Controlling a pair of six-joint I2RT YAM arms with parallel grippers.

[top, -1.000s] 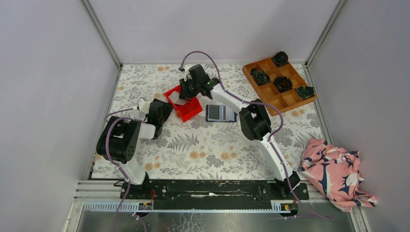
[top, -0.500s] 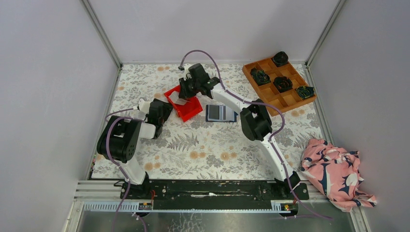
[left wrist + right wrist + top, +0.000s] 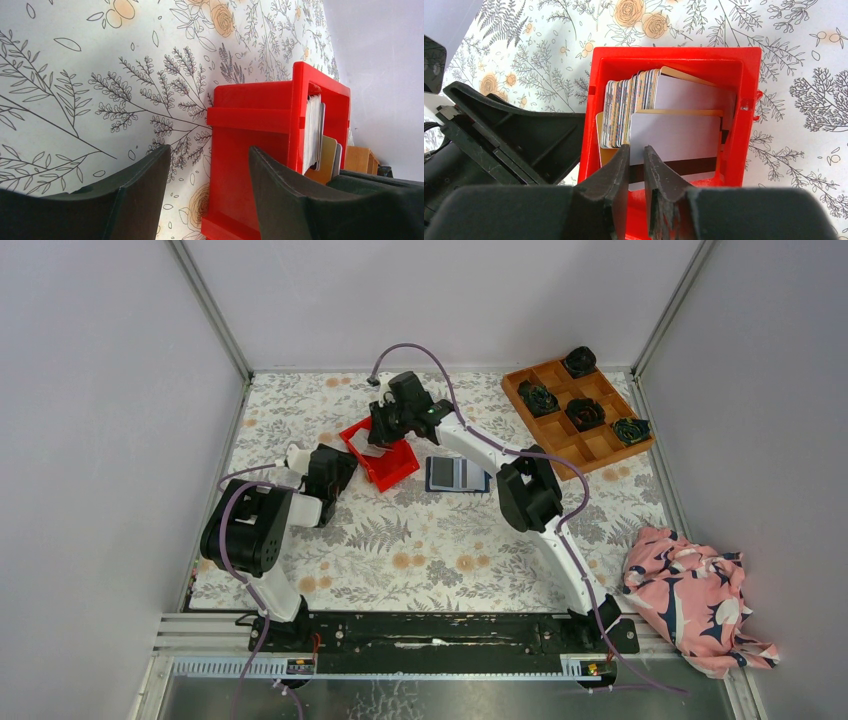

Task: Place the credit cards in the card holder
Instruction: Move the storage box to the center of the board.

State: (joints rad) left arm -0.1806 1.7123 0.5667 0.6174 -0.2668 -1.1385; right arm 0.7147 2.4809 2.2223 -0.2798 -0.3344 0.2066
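A red bin (image 3: 751, 100) holds a stack of credit cards (image 3: 629, 105) standing on edge. A white card with a dark stripe (image 3: 674, 142) leans at the front, with an orange-tan card (image 3: 684, 112) behind it. My right gripper (image 3: 636, 148) hangs over that bin with only a narrow gap between its fingers. The white card's left part shows through the gap, and nothing is pinched. The card holder (image 3: 456, 474), a navy wallet, lies open just right of the bin. My left gripper (image 3: 209, 149) is open, its fingers both beside the bin's outer wall (image 3: 250, 145).
A wooden grid tray (image 3: 560, 445) with dark rolled bundles sits at the back right. A pink floral cloth (image 3: 695, 600) lies off the table's right edge. The right arm's elbow (image 3: 525, 495) stands just right of the wallet. Grey walls close in both sides.
The right gripper's fingers have narrowed slightly over the bin. Both arms stay where they were.
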